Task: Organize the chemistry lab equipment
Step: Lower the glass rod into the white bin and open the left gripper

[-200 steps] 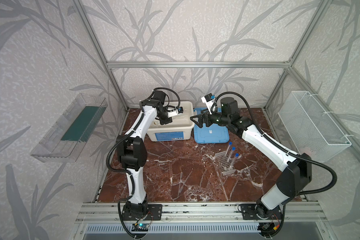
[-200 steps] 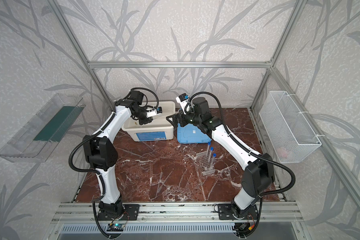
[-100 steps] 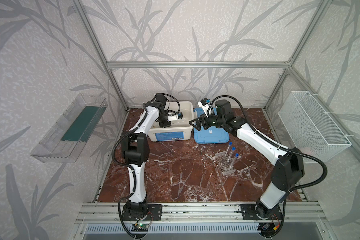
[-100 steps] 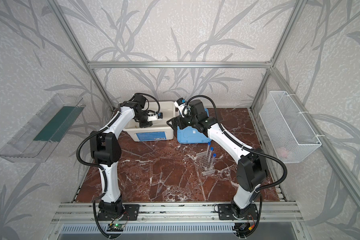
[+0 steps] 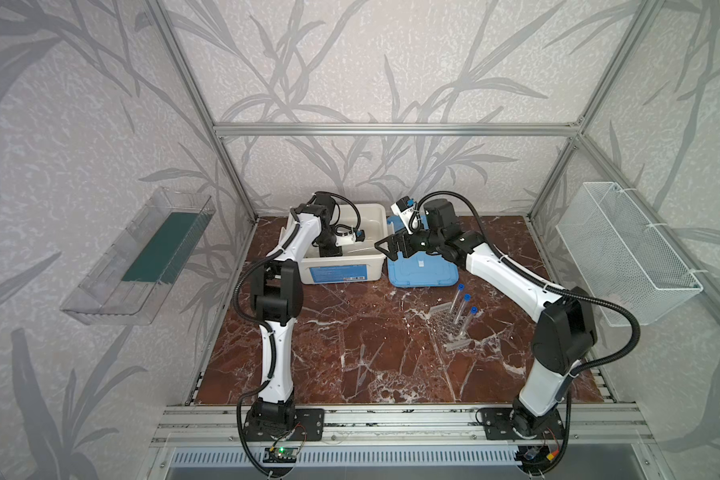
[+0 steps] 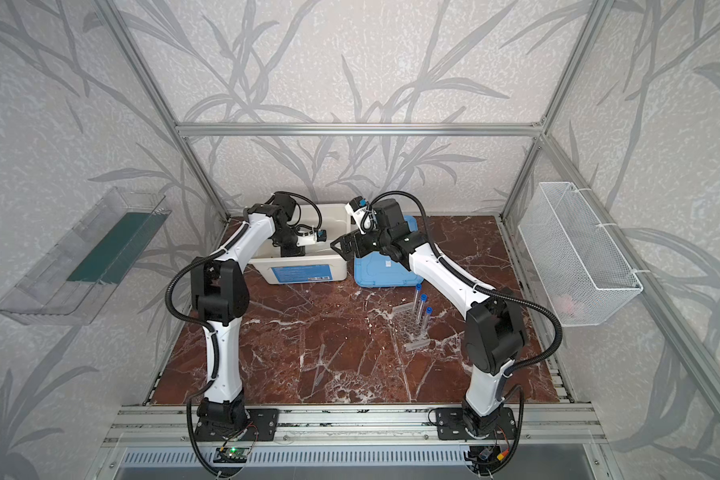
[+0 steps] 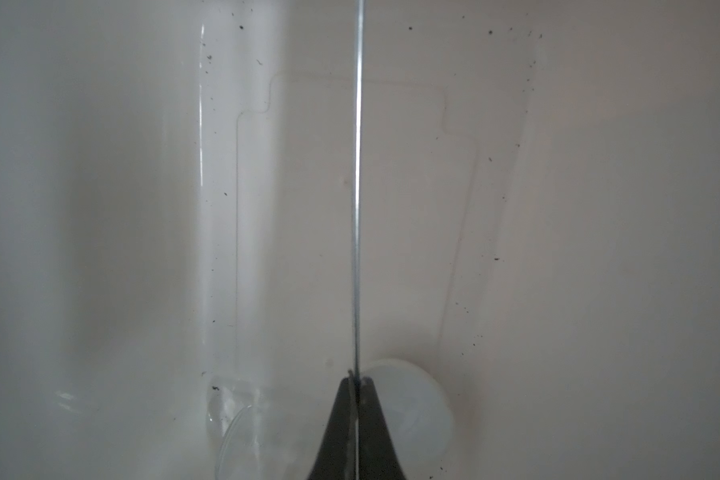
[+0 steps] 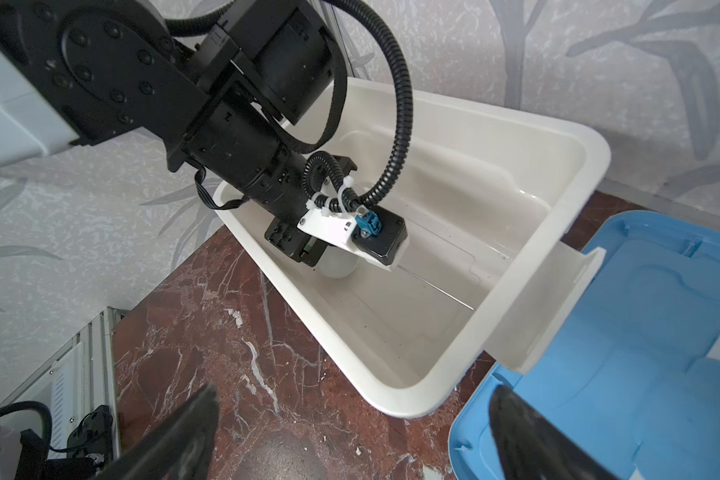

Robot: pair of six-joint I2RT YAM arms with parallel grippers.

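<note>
Left gripper (image 7: 356, 377) lowered into smooth white tub (image 8: 391, 340), pinching thin glass rod (image 7: 357, 187)

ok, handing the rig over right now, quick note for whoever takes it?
Left hand: shut on the glass rod, low inside the white tub.
Right hand: open, empty, by the tub's corner and the blue lid.
Done: jar and dish in tub; three tubes stand in the rack.
Left: release rod; pipette lies on the table; probably rack and lid too.
</note>
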